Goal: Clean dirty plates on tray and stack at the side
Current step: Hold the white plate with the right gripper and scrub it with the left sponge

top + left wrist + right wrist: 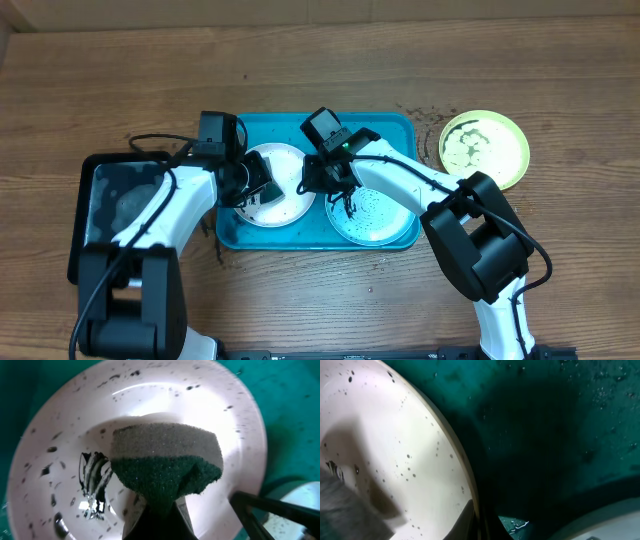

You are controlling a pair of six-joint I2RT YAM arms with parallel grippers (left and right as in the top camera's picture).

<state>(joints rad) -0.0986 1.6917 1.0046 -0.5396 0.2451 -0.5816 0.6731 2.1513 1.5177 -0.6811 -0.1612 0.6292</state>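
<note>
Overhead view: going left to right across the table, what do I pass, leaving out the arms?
Black tray → white plate → light blue plate → yellow-green plate.

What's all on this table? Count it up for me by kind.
Plates: 3 (white plate, light blue plate, yellow-green plate)
Trays: 2 (turquoise tray, black tray)
Sponge: 1
Total: 6

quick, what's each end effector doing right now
left end effector: closed, holding the sponge
right end effector: looks closed on the rim of the white plate
</note>
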